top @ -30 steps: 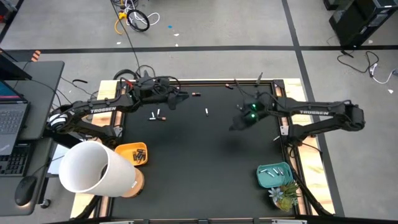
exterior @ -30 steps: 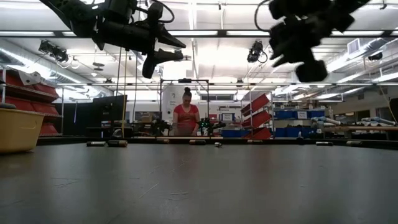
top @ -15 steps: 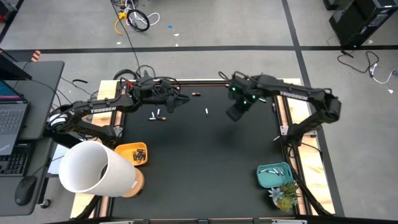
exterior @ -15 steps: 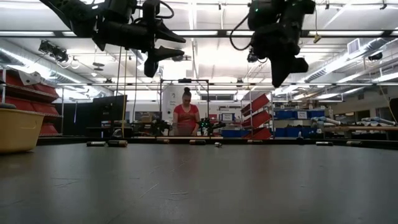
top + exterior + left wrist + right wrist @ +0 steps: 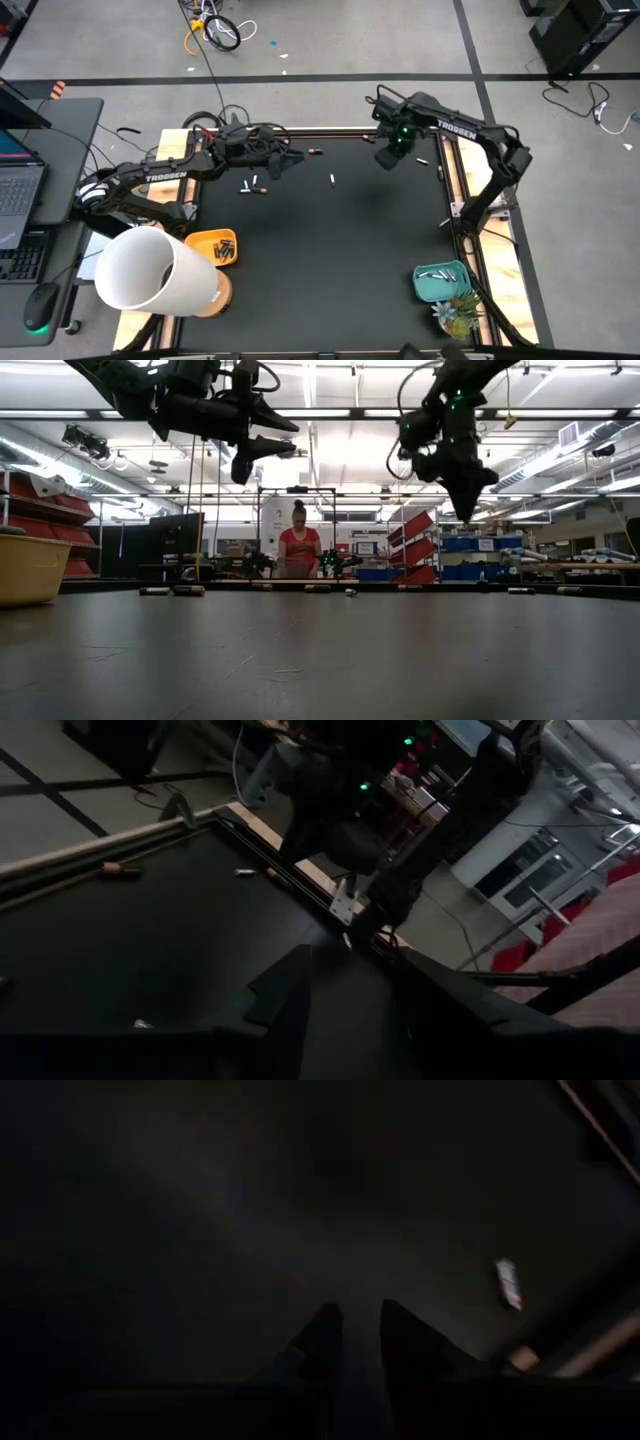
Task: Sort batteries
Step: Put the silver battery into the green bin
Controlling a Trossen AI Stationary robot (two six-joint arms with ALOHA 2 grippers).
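The pale battery (image 5: 508, 1283) lay on the black mat (image 5: 340, 250) near its far right corner. A second battery (image 5: 520, 1357), more coppery as far as I could tell, lay just beside it, close to the wooden edge rail (image 5: 445, 165). More loose batteries (image 5: 251, 185) sat in a small cluster towards the far left, with a single white one (image 5: 333, 179) between the two groups. The teal tray (image 5: 425, 285) at the near right already held pale cells and the orange tray (image 5: 200, 240) at the near left held dark ones.

My right gripper (image 5: 355, 1330) hovered well above the mat, just inboard of that corner pair. Its fingers were only a slim gap apart, with nothing between them. My left gripper (image 5: 350, 980) hung partly open and empty above the far left of the mat, near the cluster.

To pick cleanly I judged that I had to widen the right fingers before descending. I would then centre over the pale cell alone and turn the wrist so the fingers crossed its length. Coming down nearly to the mat would let the pads close on its round sides. The main risks were the neighbouring cell and the rail: a skewed approach could nudge one battery into the other or roll it under the edge.
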